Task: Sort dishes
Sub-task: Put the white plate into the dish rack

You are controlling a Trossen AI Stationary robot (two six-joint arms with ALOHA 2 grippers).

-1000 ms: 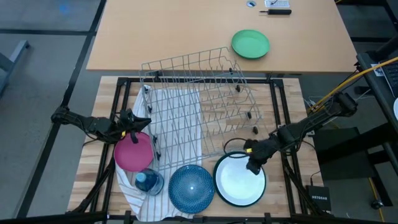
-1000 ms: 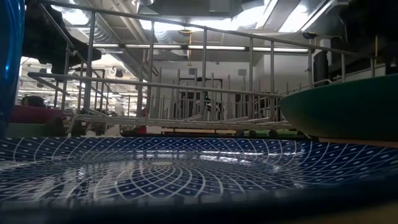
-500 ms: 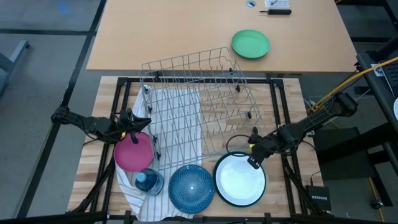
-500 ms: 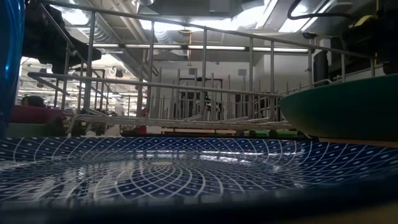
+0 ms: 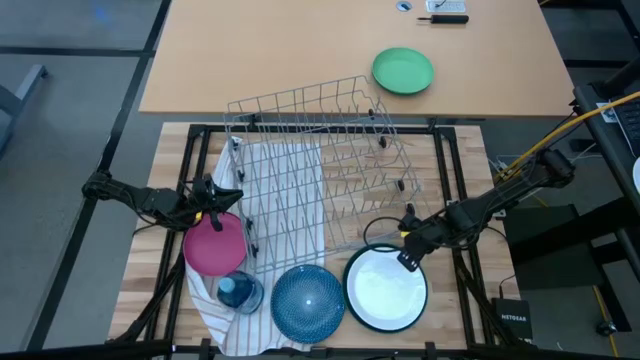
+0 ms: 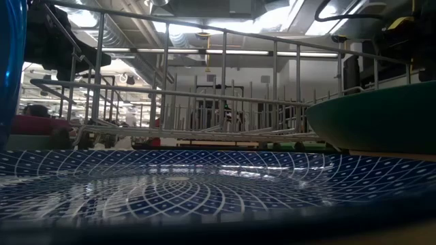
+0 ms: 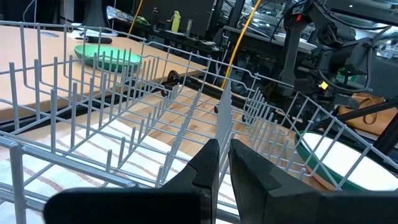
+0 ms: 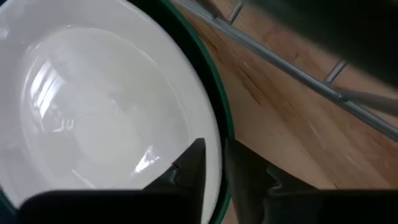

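A white plate with a dark green back (image 5: 385, 292) lies flat at the table's near right. My right gripper (image 8: 214, 168) points steeply down at its far right rim, open, one finger over the white inside and one outside. A speckled blue plate (image 5: 308, 300) lies to the left of the white one. A magenta plate (image 5: 215, 248) lies at the near left. My left gripper (image 5: 222, 207) hovers level over the magenta plate's far edge, shut, with nothing between its fingers (image 7: 208, 168). It faces the wire rack (image 5: 320, 170). My right gripper straddles the white plate's green rim (image 8: 219, 124) from above, slanting down, one finger (image 8: 189, 165) inside and the other outside. Whether either finger touches the rim I cannot tell. The plate lies flat on the table.
The tilted wire dish rack stands mid-table on a striped cloth (image 5: 215, 310). A small blue see-through container (image 5: 240, 292) sits between the magenta and blue plates. A vivid green plate (image 5: 403, 71) lies on the far tabletop. Bare wood shows right of the rack.
My right gripper has drawn back a little from over the white plate's inside toward its far right rim and tipped further downward. The plates and my left gripper have kept still.
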